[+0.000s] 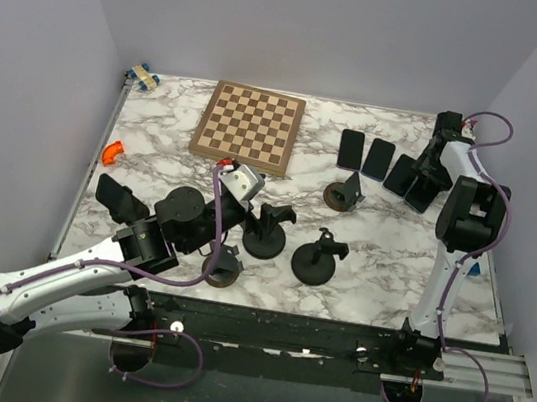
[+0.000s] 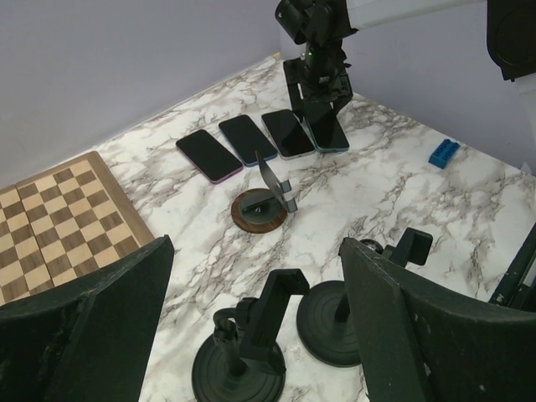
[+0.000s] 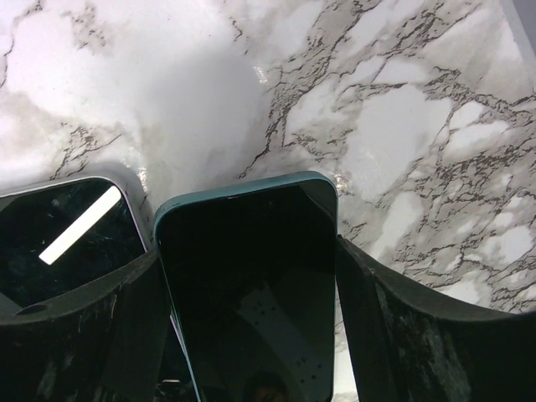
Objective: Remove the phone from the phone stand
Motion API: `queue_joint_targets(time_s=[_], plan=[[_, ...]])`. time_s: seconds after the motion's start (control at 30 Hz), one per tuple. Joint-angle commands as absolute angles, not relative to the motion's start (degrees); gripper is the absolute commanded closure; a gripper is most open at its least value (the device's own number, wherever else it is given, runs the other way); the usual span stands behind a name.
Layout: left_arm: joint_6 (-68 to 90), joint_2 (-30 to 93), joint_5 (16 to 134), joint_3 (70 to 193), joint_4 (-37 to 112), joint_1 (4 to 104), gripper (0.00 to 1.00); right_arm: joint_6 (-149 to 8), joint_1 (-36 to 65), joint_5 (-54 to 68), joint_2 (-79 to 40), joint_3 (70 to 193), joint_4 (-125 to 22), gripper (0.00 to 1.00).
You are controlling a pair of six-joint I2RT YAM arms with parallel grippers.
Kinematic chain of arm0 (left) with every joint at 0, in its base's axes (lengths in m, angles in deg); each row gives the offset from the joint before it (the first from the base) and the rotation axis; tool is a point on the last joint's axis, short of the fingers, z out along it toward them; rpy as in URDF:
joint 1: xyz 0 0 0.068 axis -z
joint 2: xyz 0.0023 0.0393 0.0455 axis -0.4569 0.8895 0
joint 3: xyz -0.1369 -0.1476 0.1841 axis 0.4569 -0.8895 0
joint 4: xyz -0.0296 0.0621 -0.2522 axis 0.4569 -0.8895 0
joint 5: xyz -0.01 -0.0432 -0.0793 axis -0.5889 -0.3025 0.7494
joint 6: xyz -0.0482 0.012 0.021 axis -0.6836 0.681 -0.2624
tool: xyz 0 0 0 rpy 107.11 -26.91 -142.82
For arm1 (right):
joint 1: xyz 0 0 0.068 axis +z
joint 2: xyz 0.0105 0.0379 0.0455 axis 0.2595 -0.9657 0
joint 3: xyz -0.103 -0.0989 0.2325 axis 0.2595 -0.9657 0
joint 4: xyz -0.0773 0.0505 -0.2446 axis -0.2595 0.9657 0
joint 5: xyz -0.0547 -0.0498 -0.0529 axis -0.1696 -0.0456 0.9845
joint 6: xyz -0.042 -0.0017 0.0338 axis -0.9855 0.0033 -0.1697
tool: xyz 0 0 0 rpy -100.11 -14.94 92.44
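Observation:
A teal-cased phone (image 3: 251, 285) with a dark screen sits between the fingers of my right gripper (image 3: 247, 251), which is opening at its long edges. In the top view that phone (image 1: 422, 191) is at the right end of a row of phones, low over the marble, with the right gripper (image 1: 432, 173) above it. The wooden-based phone stand (image 1: 343, 194) stands empty in front of the row. My left gripper (image 2: 255, 247) hangs open above two black stands, holding nothing; in the top view the left gripper (image 1: 241, 182) is near the centre.
Three other phones (image 1: 379, 158) lie flat in the row at the back right. Two black round-based stands (image 1: 266, 233) (image 1: 315, 259) stand mid-table. A chessboard (image 1: 249, 125) lies at the back, an orange piece (image 1: 112, 149) at the left edge, a blue block (image 2: 442, 152) at the right.

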State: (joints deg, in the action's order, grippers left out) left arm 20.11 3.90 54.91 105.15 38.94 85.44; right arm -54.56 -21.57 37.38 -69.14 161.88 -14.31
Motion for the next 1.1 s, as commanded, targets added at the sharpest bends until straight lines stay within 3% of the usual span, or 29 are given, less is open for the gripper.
queue_joint_targets(time_s=[0.0,0.17,0.4,0.57,0.8,1.07], plan=[[19.92,4.08,55.79,106.64,38.51,85.63,0.12,-56.06,-20.29,37.83,-70.52,163.50,-12.87,0.18],[19.98,3.31,55.76,106.38,38.59,85.62,0.11,-56.21,-18.96,37.02,-67.43,165.14,-10.72,0.03],[21.18,2.57,54.35,106.44,38.63,85.64,0.12,-54.87,-13.54,38.61,-53.73,163.41,-8.84,0.00],[21.88,2.10,53.55,106.33,38.77,85.63,0.11,-50.70,-7.10,35.05,-35.68,145.37,-15.80,0.00],[22.15,2.60,53.18,106.37,38.87,85.54,0.11,-44.87,-3.89,16.03,-10.39,114.73,-31.00,0.00],[25.45,2.95,47.43,107.22,38.46,85.30,0.11,-49.56,-3.90,11.93,-0.24,113.32,-31.26,0.00]])
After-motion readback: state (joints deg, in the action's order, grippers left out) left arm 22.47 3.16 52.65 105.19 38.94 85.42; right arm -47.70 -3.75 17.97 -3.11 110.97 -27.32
